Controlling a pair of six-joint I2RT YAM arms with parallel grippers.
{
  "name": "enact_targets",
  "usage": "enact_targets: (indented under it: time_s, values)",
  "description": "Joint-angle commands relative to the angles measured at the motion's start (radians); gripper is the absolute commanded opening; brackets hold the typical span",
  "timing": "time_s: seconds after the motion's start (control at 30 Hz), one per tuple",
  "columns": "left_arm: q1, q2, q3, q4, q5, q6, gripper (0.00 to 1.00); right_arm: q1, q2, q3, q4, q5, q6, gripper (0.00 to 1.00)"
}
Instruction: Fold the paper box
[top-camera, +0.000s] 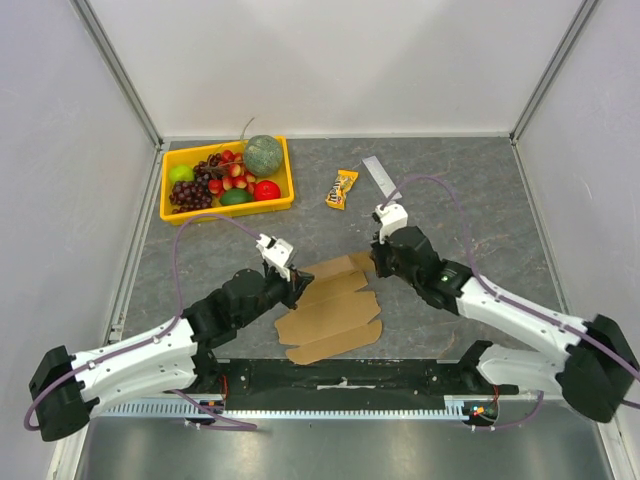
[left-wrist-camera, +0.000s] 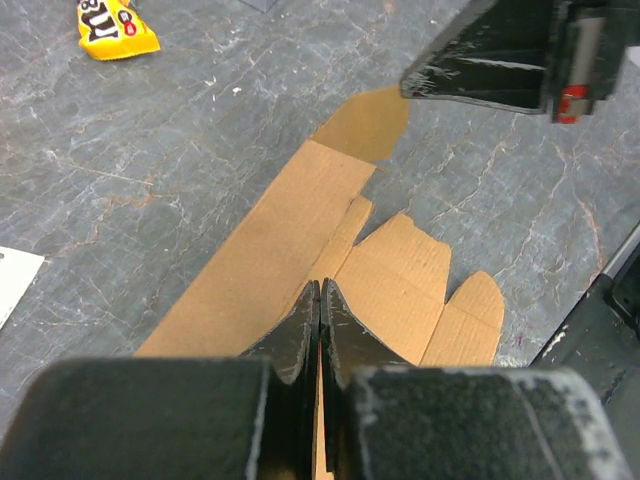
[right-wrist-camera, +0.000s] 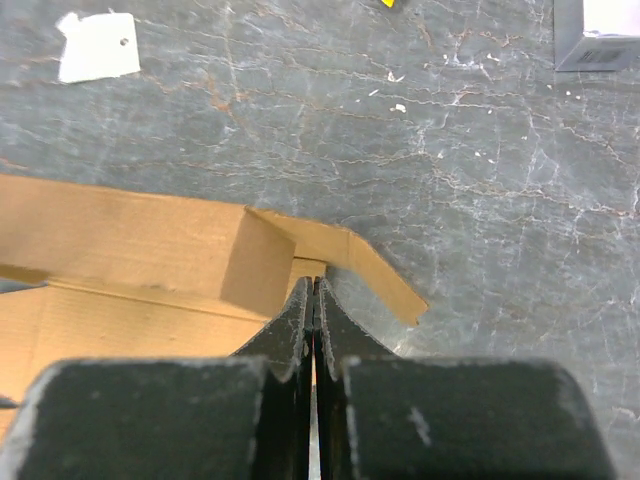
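While closed, end effectors (left-wrist-camera: 319, 290) (right-wrist-camera: 313, 285) are above box (top-camera: 330, 315).

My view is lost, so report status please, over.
Both shut: left gripper, right gripper, tips above the paper box. Mostly flat, one flap raised. The snack packet lies apart.

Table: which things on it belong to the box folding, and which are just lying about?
For the job: cardboard sheet, left gripper, right gripper.
Lying about: fruit tray, candy packet, grey bar, white paper scrap.
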Motion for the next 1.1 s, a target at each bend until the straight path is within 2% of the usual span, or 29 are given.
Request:
enact_targets:
  time_s: [0.0, 0.17, 0.3, 0.4, 0.57, 0.67, 0.83, 1.07]
  values:
    - [-0.001, -0.034, 0.049, 0.04, -0.046, 0.035, 0.02, 0.058, -0.128, -0.038, -0.086, 0.016, 0.103, 0.0]
    - [0.001, -0.046, 0.054, 0.031, -0.066, 0.026, 0.02, 0.298, -0.132, -0.049, -0.12, 0.163, 0.243, 0.15]
    - [-0.001, -0.061, 0.051, 0.014, -0.049, 0.003, 0.02, 0.483, -0.075, -0.079, -0.085, 0.32, 0.399, 0.35]
    - [-0.002, -0.084, 0.04, 0.002, -0.051, -0.011, 0.02, 0.572, 0.015, -0.063, -0.085, 0.419, 0.48, 0.44]
    - [-0.001, -0.13, 0.022, -0.024, -0.067, -0.014, 0.02, 0.734, 0.199, 0.017, -0.144, 0.631, 0.623, 0.67]
    - [-0.001, -0.147, 0.018, -0.039, -0.075, -0.014, 0.02, 0.758, 0.296, 0.06, -0.164, 0.648, 0.7, 0.69]
    - [-0.001, -0.17, 0.017, -0.059, -0.078, -0.014, 0.02, 0.783, 0.414, 0.106, -0.129, 0.659, 0.7, 0.69]
    - [-0.001, -0.196, 0.005, -0.066, -0.086, -0.017, 0.02, 0.784, 0.46, 0.105, -0.105, 0.67, 0.702, 0.66]
